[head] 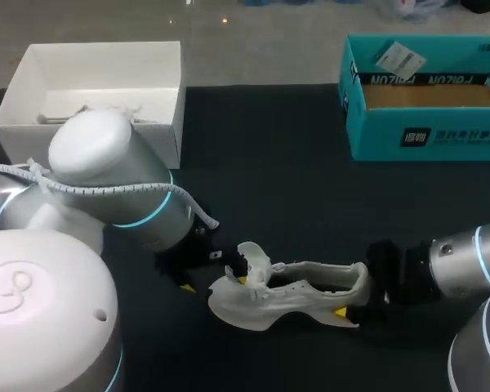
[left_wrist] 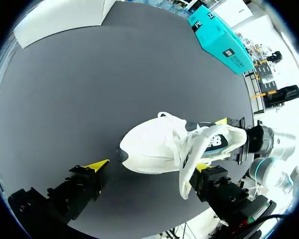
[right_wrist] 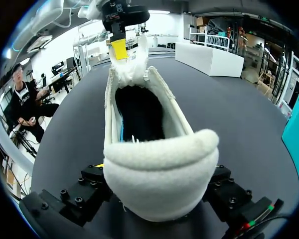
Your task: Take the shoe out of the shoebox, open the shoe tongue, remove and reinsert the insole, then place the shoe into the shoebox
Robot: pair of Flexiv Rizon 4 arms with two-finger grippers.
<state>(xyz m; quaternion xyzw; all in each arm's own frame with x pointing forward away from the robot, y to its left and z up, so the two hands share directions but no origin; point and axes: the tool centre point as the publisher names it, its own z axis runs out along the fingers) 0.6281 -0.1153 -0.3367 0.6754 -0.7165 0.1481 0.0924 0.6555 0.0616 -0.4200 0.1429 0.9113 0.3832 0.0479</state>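
A white shoe (head: pixel 298 290) lies on the black table near the front edge, toe towards my left arm. My right gripper (head: pixel 355 298) is shut on its padded heel (right_wrist: pixel 159 169), one finger on each side. The shoe's mouth is spread, showing the dark inside (right_wrist: pixel 139 112), and the tongue (left_wrist: pixel 187 169) is folded out over the toe. My left gripper (left_wrist: pixel 149 167) stands wide open around the toe end (left_wrist: pixel 147 149), and its yellow fingertips (left_wrist: pixel 97 165) are clear of the shoe. The teal shoebox (head: pixel 425 90) stands open at the back right.
A white open box (head: pixel 98 82) with something pale inside stands at the back left, partly behind my left arm. A paper tag (head: pixel 398 59) lies in the teal box. Black tabletop (head: pixel 269 163) stretches between the boxes and the shoe.
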